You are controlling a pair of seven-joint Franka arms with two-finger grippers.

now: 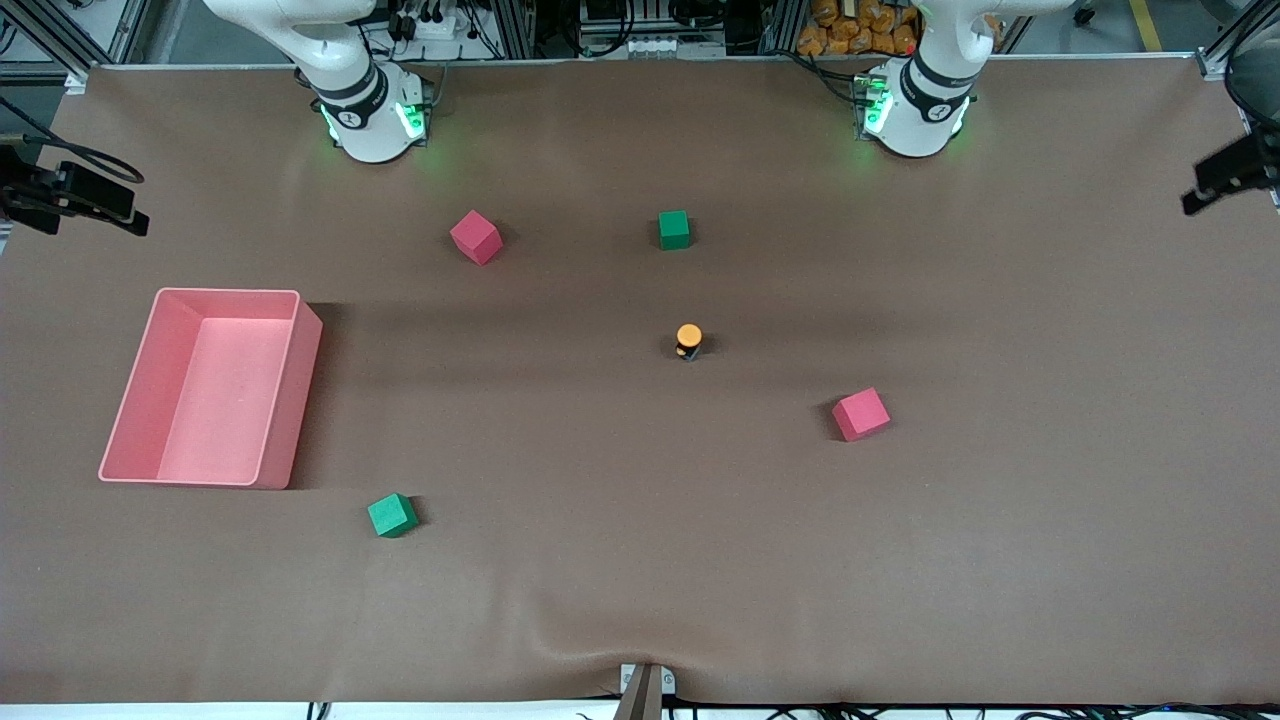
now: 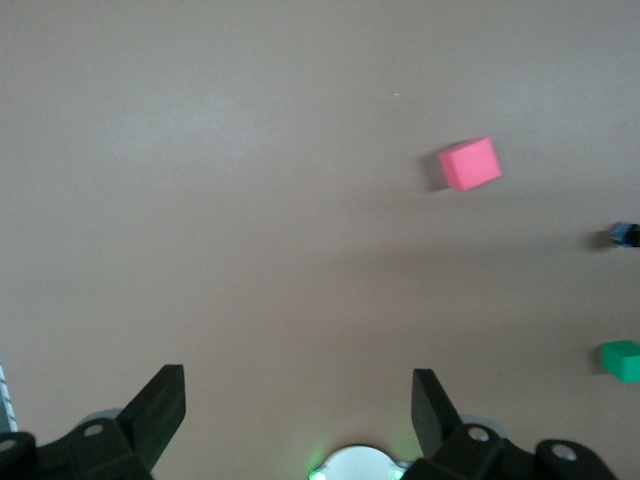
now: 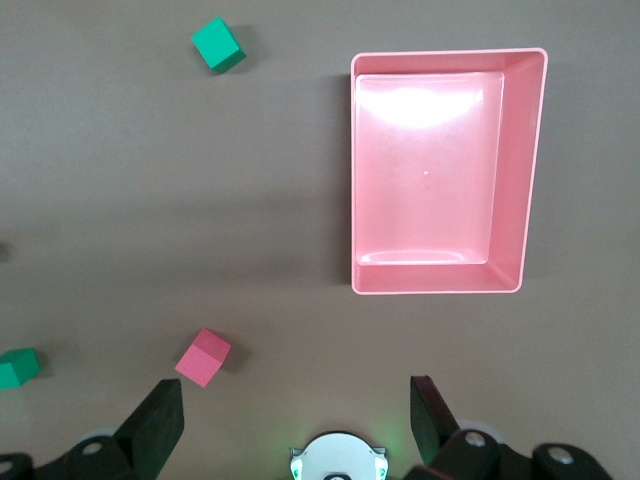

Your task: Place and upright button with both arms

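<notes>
The button (image 1: pixel 688 340) has a round orange cap over a short black body and stands near the middle of the table, apart from every cube. A sliver of the button (image 2: pixel 625 235) shows at the edge of the left wrist view. My left gripper (image 2: pixel 295 402) hangs open high over bare table by the left arm's base (image 1: pixel 915 110), with nothing between its fingers. High over the table by the right arm's base (image 1: pixel 370 115), my right gripper (image 3: pixel 295 405) is open and empty too. Both grippers show in the front view.
A pink bin (image 1: pixel 290 400) sits toward the right arm's end. One red cube (image 1: pixel 476 237) and one green cube (image 1: pixel 674 230) lie farther from the front camera than the button. Another red cube (image 1: pixel 861 414) and another green cube (image 1: pixel 392 515) lie nearer.
</notes>
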